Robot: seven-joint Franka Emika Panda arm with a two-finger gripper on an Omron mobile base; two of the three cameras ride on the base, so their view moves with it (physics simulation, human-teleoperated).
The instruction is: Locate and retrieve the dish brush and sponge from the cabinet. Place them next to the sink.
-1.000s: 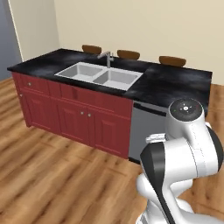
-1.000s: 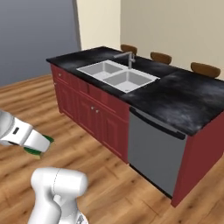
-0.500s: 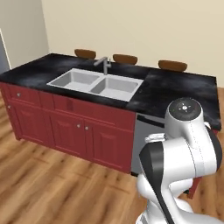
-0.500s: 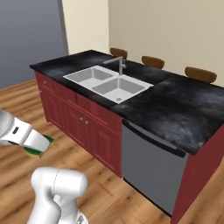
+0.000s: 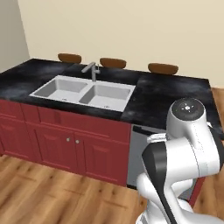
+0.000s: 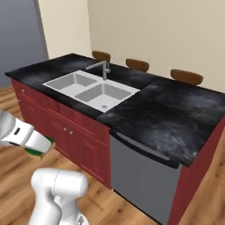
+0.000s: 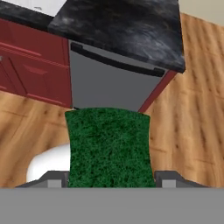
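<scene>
Gripper is closed on the sponge, low in front of the red cupboards, away from the counter. Its green side faces the hand camera. Both white basins of the sink have nothing in them. No words can be read anywhere.

- The sponge shows a rough, fibrous green scouring face, matt.
- The counter top looks like mottled black stone with a faint sheen.
- The sink is smooth and white; its faucet is grey metal.
- The dishwasher front is flat, matt grey metal.
- The low cupboards are dark red panelled wood.
- The floor is warm, wood-grained planking.
</scene>
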